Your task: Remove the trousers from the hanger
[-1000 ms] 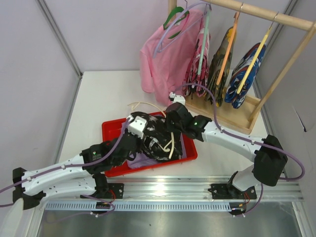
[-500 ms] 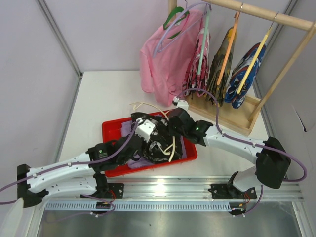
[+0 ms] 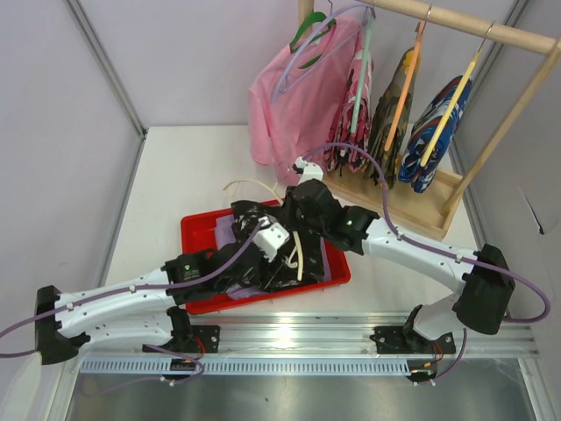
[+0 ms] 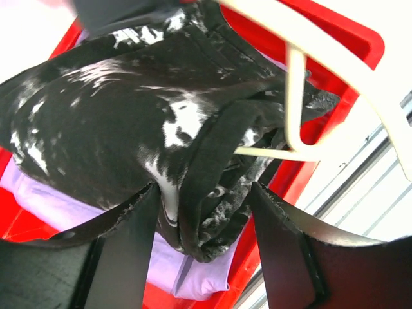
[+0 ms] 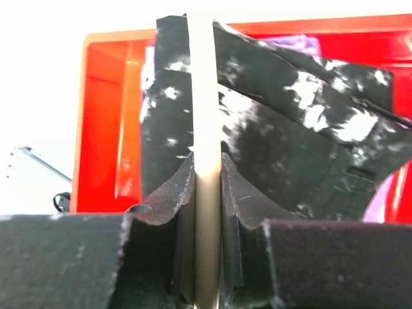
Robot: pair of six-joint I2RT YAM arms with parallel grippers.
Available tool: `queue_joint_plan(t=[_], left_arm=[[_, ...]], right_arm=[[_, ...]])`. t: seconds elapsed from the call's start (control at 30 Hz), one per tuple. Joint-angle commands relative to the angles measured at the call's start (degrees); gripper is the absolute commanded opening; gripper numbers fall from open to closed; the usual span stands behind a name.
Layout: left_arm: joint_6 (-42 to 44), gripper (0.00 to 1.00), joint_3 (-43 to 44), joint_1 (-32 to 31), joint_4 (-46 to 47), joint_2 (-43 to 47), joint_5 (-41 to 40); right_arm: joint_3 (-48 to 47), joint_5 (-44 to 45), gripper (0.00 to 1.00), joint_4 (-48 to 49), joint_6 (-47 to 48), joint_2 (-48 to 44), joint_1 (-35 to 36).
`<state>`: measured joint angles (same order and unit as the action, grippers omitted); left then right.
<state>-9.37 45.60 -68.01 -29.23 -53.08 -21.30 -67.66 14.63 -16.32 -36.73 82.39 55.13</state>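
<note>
My right gripper (image 5: 207, 188) pinches the cream hanger (image 5: 202, 96); my left gripper (image 4: 203, 215) gapes around a fold of black speckled trousers (image 4: 109, 116) in the red tray (image 5: 103, 129), mostly hiding the lavender trousers (image 4: 58, 196).

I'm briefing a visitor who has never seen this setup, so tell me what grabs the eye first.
The red tray, just ahead of the arm bases, stands out, with the black speckled trousers heaped in it over the lavender trousers. The right gripper is shut on the cream hanger, while the left gripper gapes open around a fold of the black cloth. At the back right, a pink shirt hangs on the wooden rack.
</note>
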Motion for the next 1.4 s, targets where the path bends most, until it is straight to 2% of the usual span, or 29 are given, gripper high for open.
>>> queue_joint_plan(t=[0.0,0.13,0.33,0.5,0.63,0.67,0.73,0.77,0.93,1.07,1.37], left_arm=[[1.8,0.64,2.4,-1.2,0.9,-1.9,-0.3],[1.7,0.56,1.7,-1.6,0.5,-4.0,-3.7],[1.8,0.52,-1.0,-1.5,0.7,-5.0,-6.3],[0.4,0.43,-1.5,-1.6,-0.1,-6.8,-9.4],[-3.0,0.24,-1.4,-1.5,-1.2,-8.7,-12.2],[-3.9,0.12,-1.2,-1.6,-1.6,-8.9,-13.1],[-6.0,0.02,-1.1,-1.5,-2.1,-8.6,-14.7],[-6.5,0.00,-1.1,-1.6,-2.2,-8.2,-15.3],[-9.9,0.00,-1.3,-1.3,-2.1,-2.2,-18.2],[-11.1,0.00,-2.1,1.1,-0.6,5.1,-17.1],[-12.4,0.00,-1.1,1.9,-2.3,5.7,-16.8]], right_arm=[[-5.6,-1.9,0.00,7.5,0.3,0.3,1.4],[-6.9,-1.5,0.00,6.6,0.7,0.5,1.6],[-8.2,-1.9,0.00,5.9,0.3,0.4,1.6],[-8.9,-1.4,0.00,5.9,1.0,0.6,1.6],[-8.7,-0.5,0.00,4.5,1.4,1.3,1.3],[-8.1,-0.7,0.00,4.5,1.3,1.2,0.9],[-7.4,-0.5,0.00,3.8,1.2,1.1,0.7],[-6.6,-0.4,0.00,3.7,1.1,1.0,0.3],[-4.1,0.4,0.00,2.1,1.2,-0.7,-1.3],[-1.4,0.2,0.00,2.3,1.1,-2.1,-2.5],[3.4,4.3,0.00,0.1,1.9,-5.1,-3.2]])
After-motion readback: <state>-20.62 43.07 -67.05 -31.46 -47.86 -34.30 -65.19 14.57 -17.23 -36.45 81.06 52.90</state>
